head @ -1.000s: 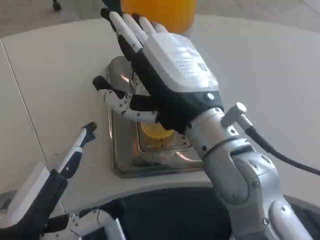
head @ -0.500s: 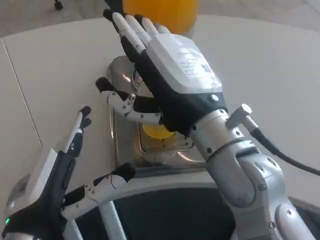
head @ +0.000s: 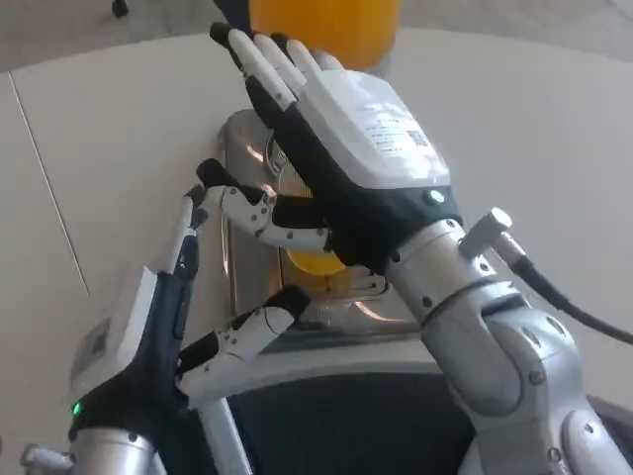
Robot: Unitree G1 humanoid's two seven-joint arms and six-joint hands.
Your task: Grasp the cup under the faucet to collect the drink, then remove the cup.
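Two robot hands, left (head: 148,336) and right (head: 346,158), one metal tray (head: 247,148), seemingly one orange dispenser tank (head: 321,25).

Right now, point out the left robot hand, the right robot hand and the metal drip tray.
left robot hand (head: 148,332), head view, on the black palm side below the raised fingers.
right robot hand (head: 361,148), head view, on its white back plate.
metal drip tray (head: 229,259), head view, on its left rim.

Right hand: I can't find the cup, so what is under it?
Under the right hand a patch of yellow shows above the metal drip tray. The hand covers the rest, so the cup's shape cannot be made out.
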